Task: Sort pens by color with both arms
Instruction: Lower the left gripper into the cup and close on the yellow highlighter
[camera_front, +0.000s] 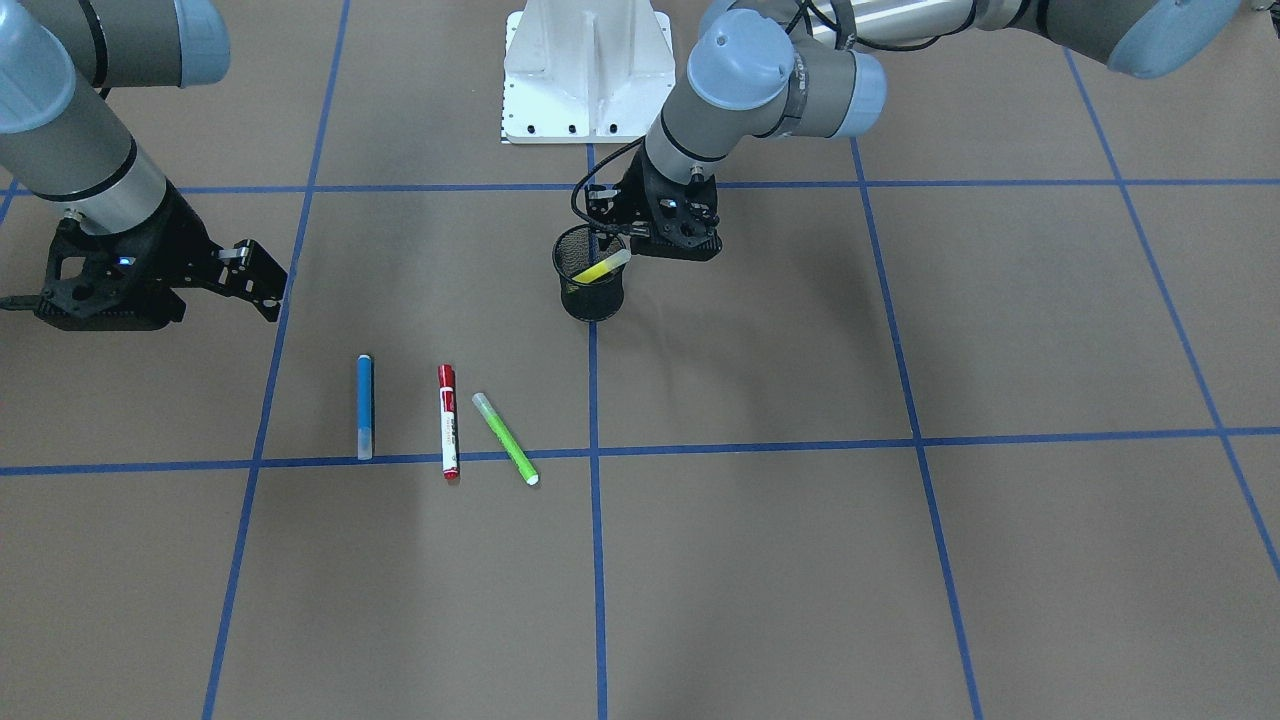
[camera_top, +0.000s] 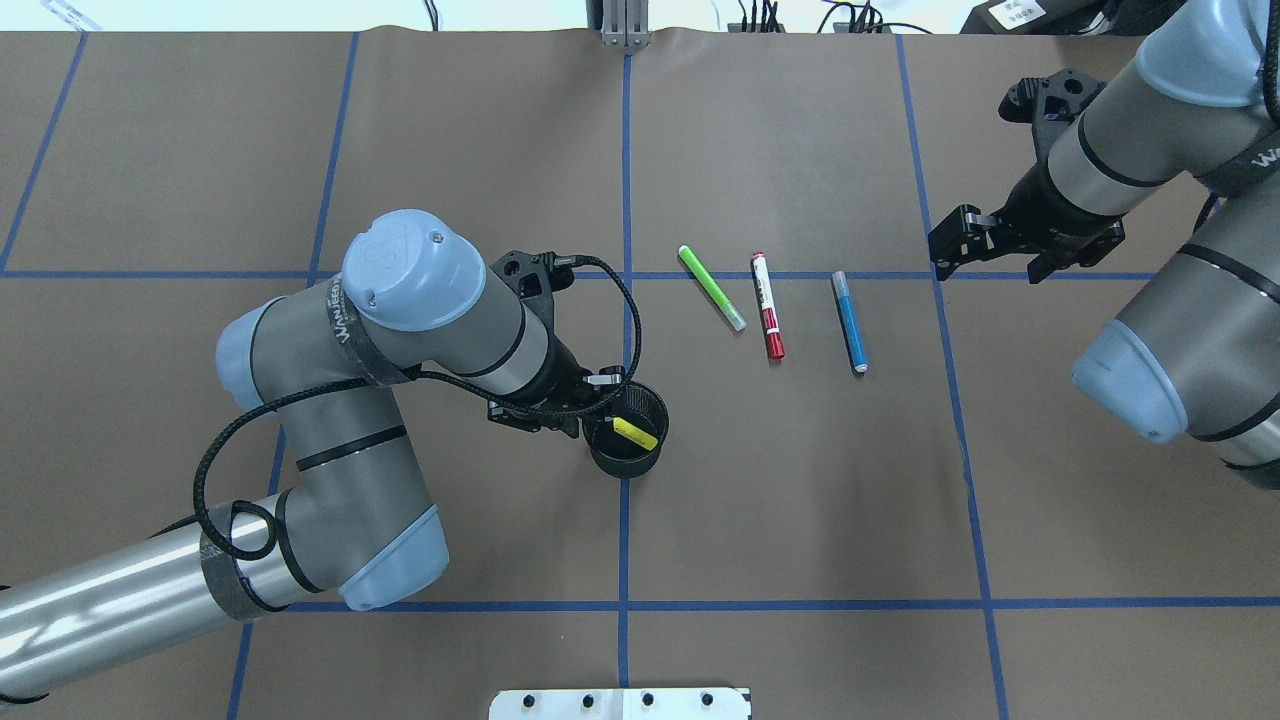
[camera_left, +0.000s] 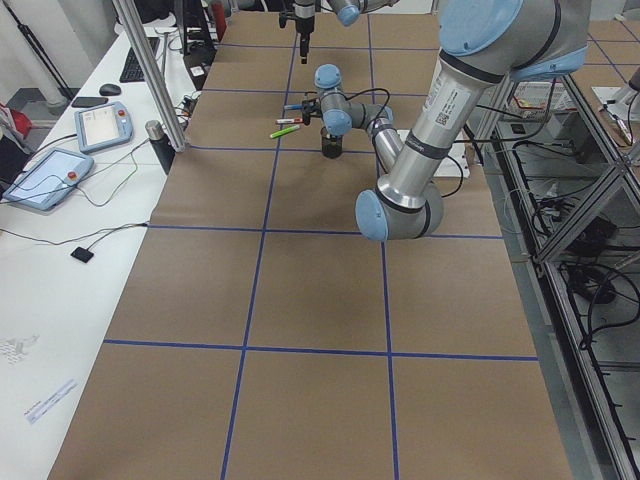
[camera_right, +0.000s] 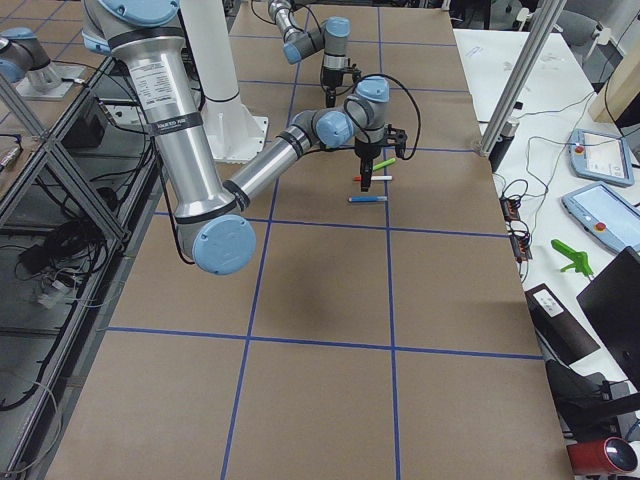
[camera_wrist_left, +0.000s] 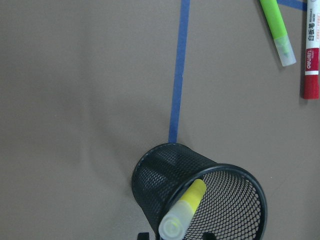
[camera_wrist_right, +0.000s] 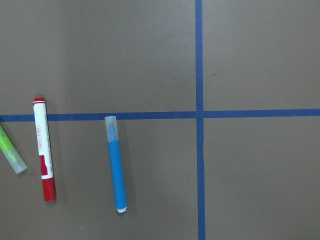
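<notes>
At the middle of the brown paper-covered table (camera_top: 800, 480), on a blue tape line (camera_wrist_left: 176, 100), a black mesh cup (camera_wrist_left: 150, 180) with a yellow marker (camera_wrist_left: 187, 200) leaning inside, clear cap up by the rim. Just beside that rim, the left arm's black two-finger gripper (camera_top: 605, 383): fingertips slightly apart either side of the cap, seemingly not pinching it. Off to the robot's right, flat on the paper in a row: lime green marker (camera_top: 711, 288), red-capped marker with white labelled barrel (camera_top: 768, 305), blue marker (camera_top: 850, 322), near one another but apart. Beyond the blue one, the right arm's black gripper (camera_top: 992, 265), spread wide, holding nothing.
</notes>
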